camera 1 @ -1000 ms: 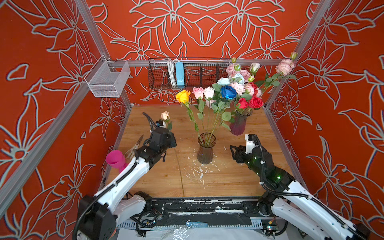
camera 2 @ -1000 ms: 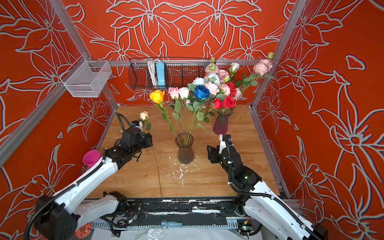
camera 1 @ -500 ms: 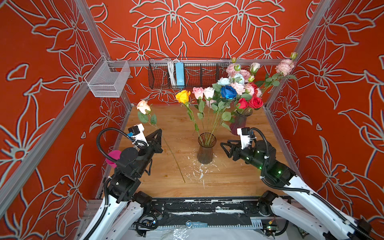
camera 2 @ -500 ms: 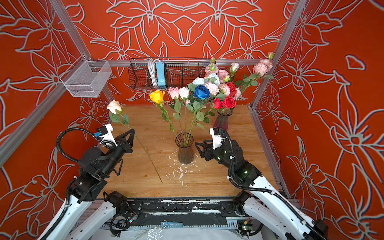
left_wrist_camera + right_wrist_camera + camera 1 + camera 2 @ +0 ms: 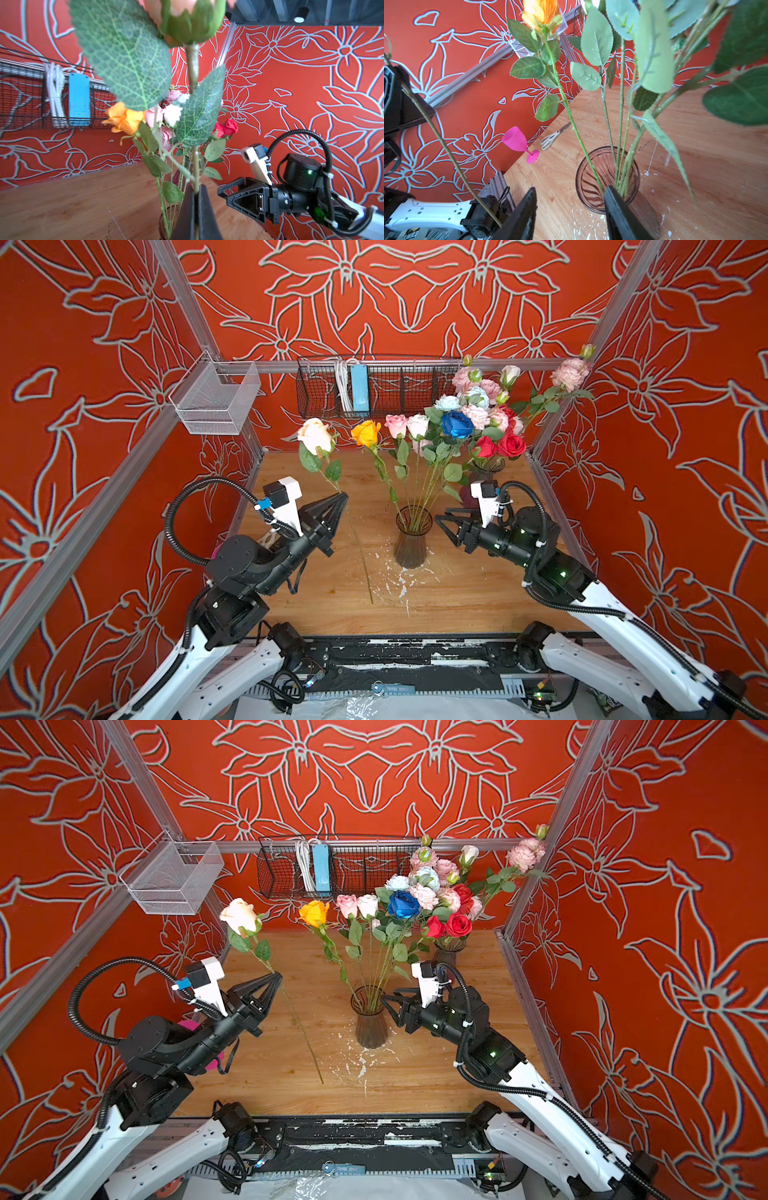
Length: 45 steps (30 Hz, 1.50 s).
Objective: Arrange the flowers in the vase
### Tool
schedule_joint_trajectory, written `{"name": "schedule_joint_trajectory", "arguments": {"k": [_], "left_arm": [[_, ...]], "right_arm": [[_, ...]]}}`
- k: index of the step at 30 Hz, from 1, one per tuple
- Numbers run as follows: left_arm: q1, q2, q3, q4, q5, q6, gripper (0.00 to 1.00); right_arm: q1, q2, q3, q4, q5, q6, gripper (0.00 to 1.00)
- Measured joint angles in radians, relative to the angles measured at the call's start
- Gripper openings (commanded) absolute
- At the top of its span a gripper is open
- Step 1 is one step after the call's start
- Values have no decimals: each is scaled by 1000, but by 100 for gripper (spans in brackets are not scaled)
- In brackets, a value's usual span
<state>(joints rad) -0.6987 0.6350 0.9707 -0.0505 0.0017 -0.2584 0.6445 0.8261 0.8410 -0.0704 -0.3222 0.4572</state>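
The left end effector [image 5: 343, 498] pinches the cream rose [image 5: 316, 436] mid-stem, upright left of the ribbed glass vase [image 5: 410, 545], so its tip should clear the rim before lowering, while the spread right end effector [image 5: 441, 519] beside it could steady it.

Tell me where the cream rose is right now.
In both top views the cream rose is left of the vase, its stem pinched in the shut left gripper.

Cream rose [image 5: 316, 437] aloft, tilted; flowers [image 5: 417, 425] in vase [image 5: 409, 547].
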Motion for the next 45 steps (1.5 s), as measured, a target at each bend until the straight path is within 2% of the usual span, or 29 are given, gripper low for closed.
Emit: {"name": "schedule_joint_trajectory", "arguments": {"k": [3, 7, 23, 26, 29, 31, 34, 36, 38, 40, 41, 45], "left_arm": [[-68, 71, 18, 19, -14, 27, 0], [-115, 170, 55, 60, -19, 40, 0], [-127, 409, 141, 176, 4, 22, 0], [-127, 426, 142, 182, 10, 15, 0], [-127, 431, 142, 187, 11, 11, 0], [-127, 431, 142, 190, 11, 11, 0], [-127, 431, 142, 191, 2, 11, 2], [-128, 428, 142, 191, 0, 15, 15], [-128, 423, 142, 190, -5, 29, 49], [-128, 403, 142, 178, -18, 31, 71], [-128, 382, 142, 159, -26, 34, 77], [-128, 232, 132, 88, -95, 48, 80]], "right_arm": [[11, 9, 29, -2, 0, -1, 54], [24, 48, 91, -6, -5, -8, 54], [115, 201, 240, -21, -111, -74, 52], [135, 237, 241, -24, -127, -98, 37], [149, 265, 241, -32, -131, -113, 14], [157, 269, 241, -38, -127, -116, 6], [179, 266, 241, -37, -103, -126, 0], [190, 266, 241, -38, -81, -135, 0], [199, 266, 241, -41, -53, -146, 0], [207, 266, 241, -53, -35, -159, 0], [209, 265, 242, -60, -24, -166, 0], [212, 263, 271, -92, 35, -204, 0]]}}
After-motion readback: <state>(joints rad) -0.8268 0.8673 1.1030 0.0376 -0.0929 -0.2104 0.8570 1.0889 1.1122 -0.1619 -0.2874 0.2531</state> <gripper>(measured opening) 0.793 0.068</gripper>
